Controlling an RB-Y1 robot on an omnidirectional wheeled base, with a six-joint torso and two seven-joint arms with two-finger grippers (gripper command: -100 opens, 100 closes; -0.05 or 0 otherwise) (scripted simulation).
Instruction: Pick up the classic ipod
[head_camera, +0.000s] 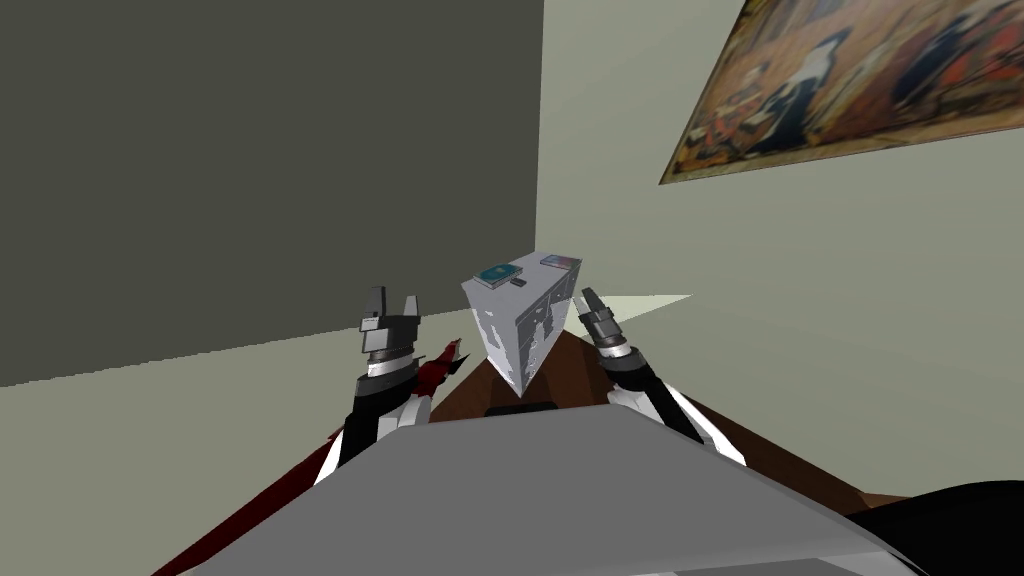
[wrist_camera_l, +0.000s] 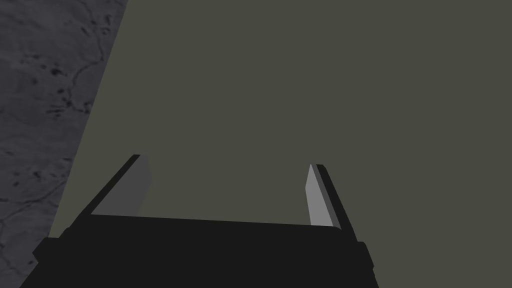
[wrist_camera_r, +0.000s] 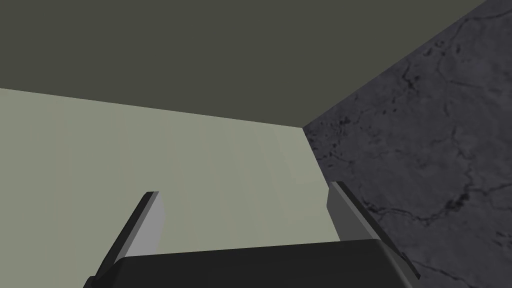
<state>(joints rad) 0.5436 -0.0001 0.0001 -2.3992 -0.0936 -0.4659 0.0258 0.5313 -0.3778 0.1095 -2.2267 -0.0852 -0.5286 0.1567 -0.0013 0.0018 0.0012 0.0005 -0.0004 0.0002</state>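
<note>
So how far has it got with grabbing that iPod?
Done: it stands at the white cabinet with small devices on top. In hand: nothing; the left gripper and right gripper hang open either side of it. Left: picking out the right one, gripping and lifting it.

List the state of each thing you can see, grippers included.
left gripper: open, empty.
right gripper: open, empty.
white stand: upright between the grippers.
teal-and-grey device: lying flat on the stand's top, untouched.
small dark item: lying next to the teal-and-grey device.
flat device: lying flat at the top's far corner.
painting: hanging on the wall.
</note>
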